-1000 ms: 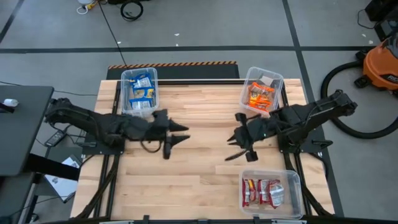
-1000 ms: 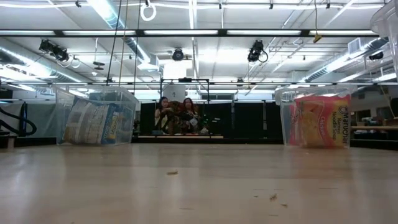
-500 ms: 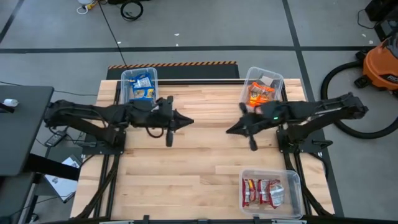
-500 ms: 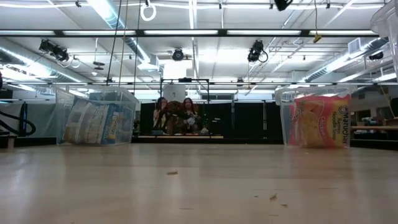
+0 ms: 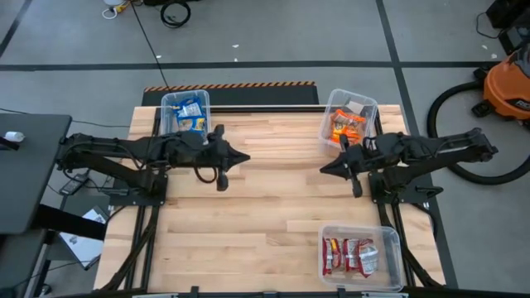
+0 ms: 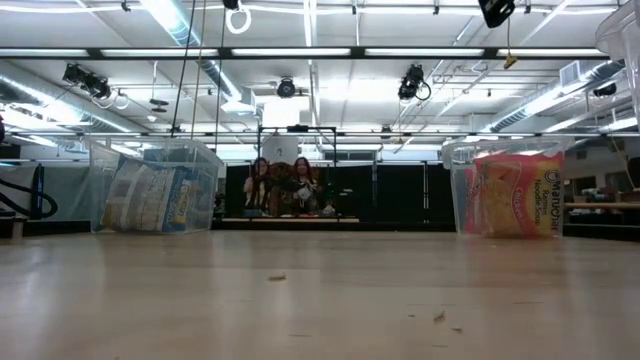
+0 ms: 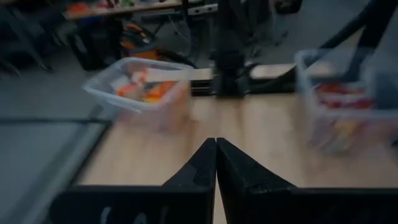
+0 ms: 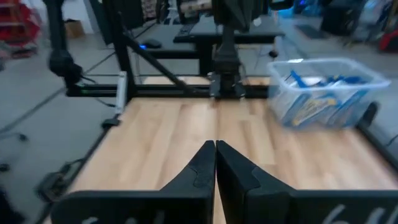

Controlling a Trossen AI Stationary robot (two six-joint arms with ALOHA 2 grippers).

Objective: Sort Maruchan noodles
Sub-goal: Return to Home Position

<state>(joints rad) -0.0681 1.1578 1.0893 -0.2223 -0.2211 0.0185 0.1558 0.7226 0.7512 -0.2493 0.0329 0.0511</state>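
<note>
The Maruchan noodles lie sorted in three clear bins. Blue-and-yellow packets (image 5: 189, 118) fill the far-left bin, orange packets (image 5: 347, 127) the far-right bin, and red packets (image 5: 350, 255) the near-right bin. My left gripper (image 5: 246, 157) hovers over the bare table centre-left, shut and empty; its wrist view shows the fingers closed (image 7: 216, 146). My right gripper (image 5: 323, 170) hovers centre-right, facing the left one, also shut and empty (image 8: 215, 146). No packet lies loose on the table.
The wooden table top (image 5: 265, 223) lies bare between the bins. In the low view the blue bin (image 6: 155, 195) and the orange bin (image 6: 510, 195) stand at the far edge, with people (image 6: 285, 185) seated in the room behind. An orange vacuum (image 5: 507, 83) stands off-table at right.
Both grippers have shut from an open spread and straightened to point level at each other. The left one has drawn toward the far edge. The right one has moved toward the far and right edges. The packets in the bins have stayed put.
</note>
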